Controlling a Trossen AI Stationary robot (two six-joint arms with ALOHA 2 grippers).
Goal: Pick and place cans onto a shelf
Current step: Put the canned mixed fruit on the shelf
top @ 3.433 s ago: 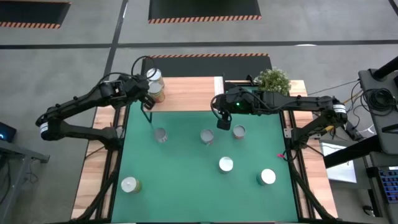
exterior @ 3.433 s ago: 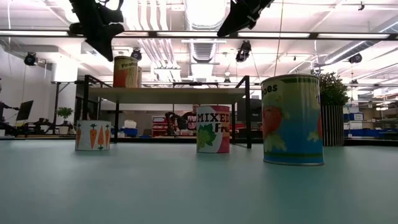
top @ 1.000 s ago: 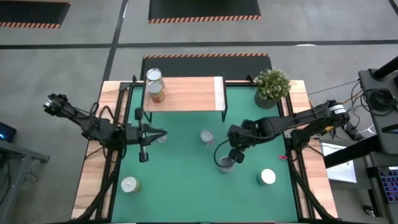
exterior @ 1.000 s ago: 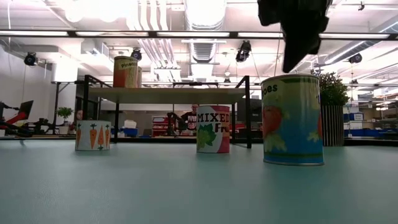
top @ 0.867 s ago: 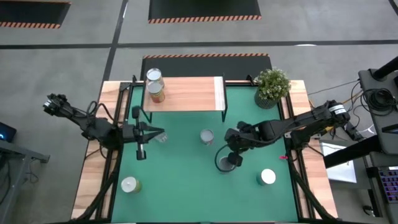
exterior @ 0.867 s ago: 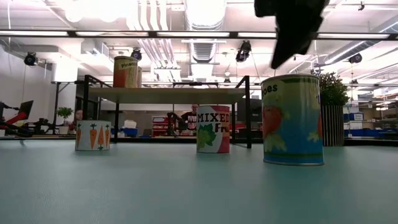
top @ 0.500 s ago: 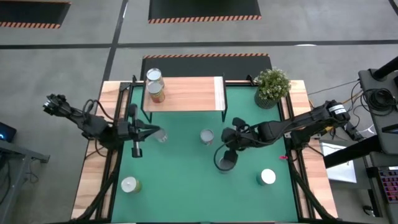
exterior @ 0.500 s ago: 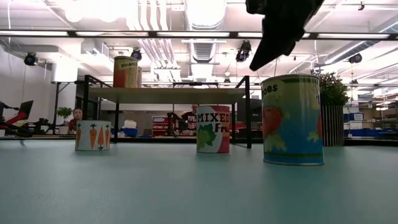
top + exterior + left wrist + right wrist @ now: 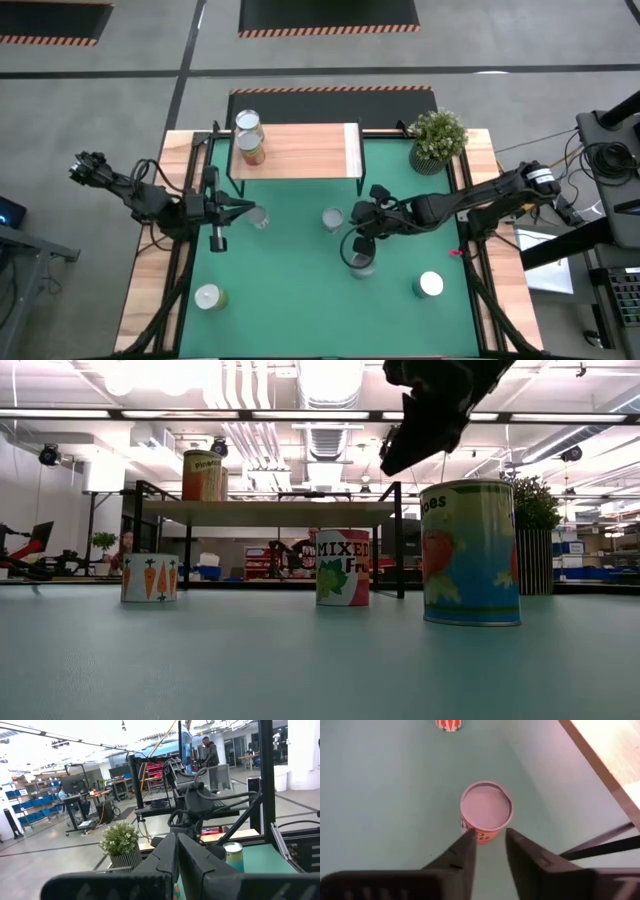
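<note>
Now right gripper (image 9: 487,842) slightly spread, empty, above can (image 9: 486,811); left gripper (image 9: 216,238) pressed together, empty.

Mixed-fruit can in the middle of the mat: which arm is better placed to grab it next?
Right. The right gripper is open and lined up on the mixed-fruit can, which sits just past its fingertips. The left gripper is shut and waits near the mat's left edge, farther away.

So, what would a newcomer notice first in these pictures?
Probably the big can that stands close to the low camera, with the right claw hanging over it, fingers slightly apart. Next, the two cans on the wooden shelf at the table's far edge, and the left claw, shut, over the mat's left side.
</note>
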